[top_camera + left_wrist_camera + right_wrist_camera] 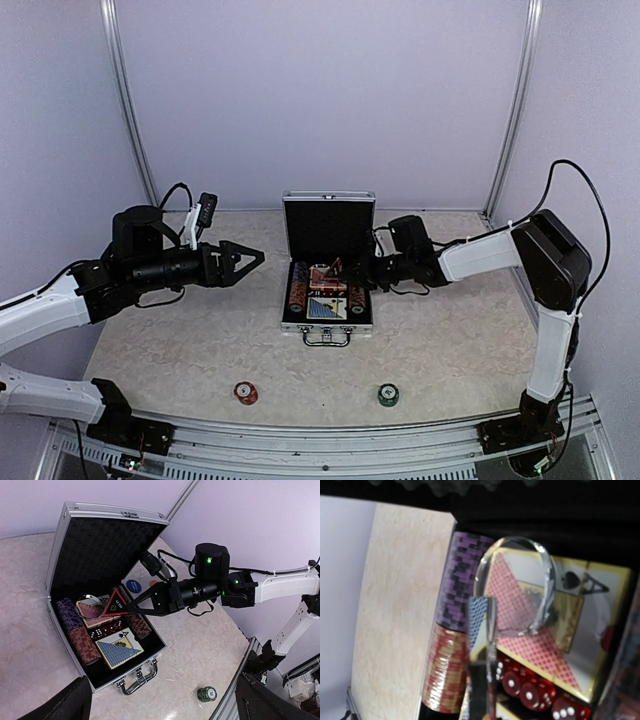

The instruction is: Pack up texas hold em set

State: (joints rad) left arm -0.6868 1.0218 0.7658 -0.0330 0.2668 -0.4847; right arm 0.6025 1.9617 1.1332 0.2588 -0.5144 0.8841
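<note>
beige table (200, 340), right end effector (125, 610) pinching triangle marker (115, 604) apex-up, left end effector (252, 264) spread

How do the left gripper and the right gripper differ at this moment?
The left gripper is open and empty; the right gripper is shut on the red-black triangle marker. The left gripper hovers left of the case, over the table; the right gripper is over the case's open tray. Both point towards the case.
</note>
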